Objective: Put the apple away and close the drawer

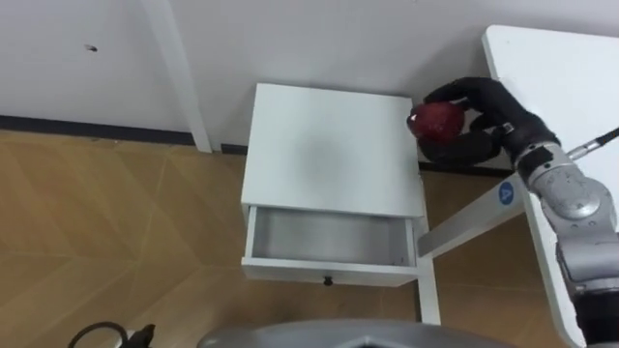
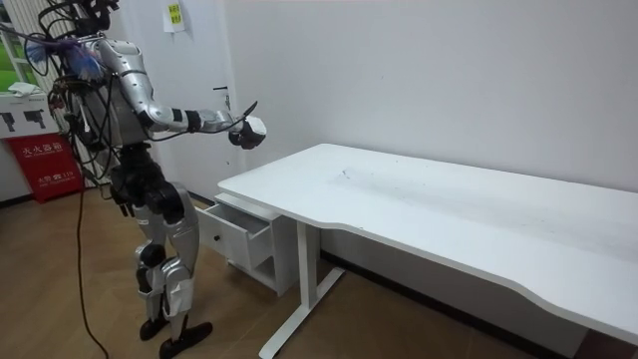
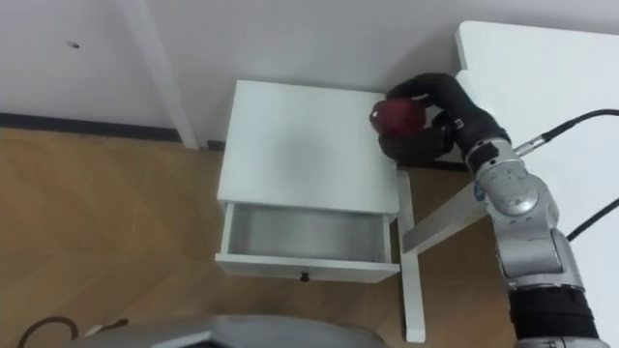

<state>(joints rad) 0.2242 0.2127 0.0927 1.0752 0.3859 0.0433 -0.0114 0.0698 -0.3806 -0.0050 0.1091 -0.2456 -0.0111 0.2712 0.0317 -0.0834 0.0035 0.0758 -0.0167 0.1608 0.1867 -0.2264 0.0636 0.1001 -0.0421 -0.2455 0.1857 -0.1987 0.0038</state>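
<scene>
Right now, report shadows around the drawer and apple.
Left eye view: a faint shadow dims the cabinet top, the open drawer is greyer inside, the apple in the right hand casts none visible. Room view: the desk shades the wall beneath.

Before me the small white bedside cabinet stands on the wooden plank floor, its back to the white wall. Its white drawer is pulled out toward me. The white desk surface lies to its right. My right hand, curled round the red apple, is above the cabinet's back right corner.
</scene>
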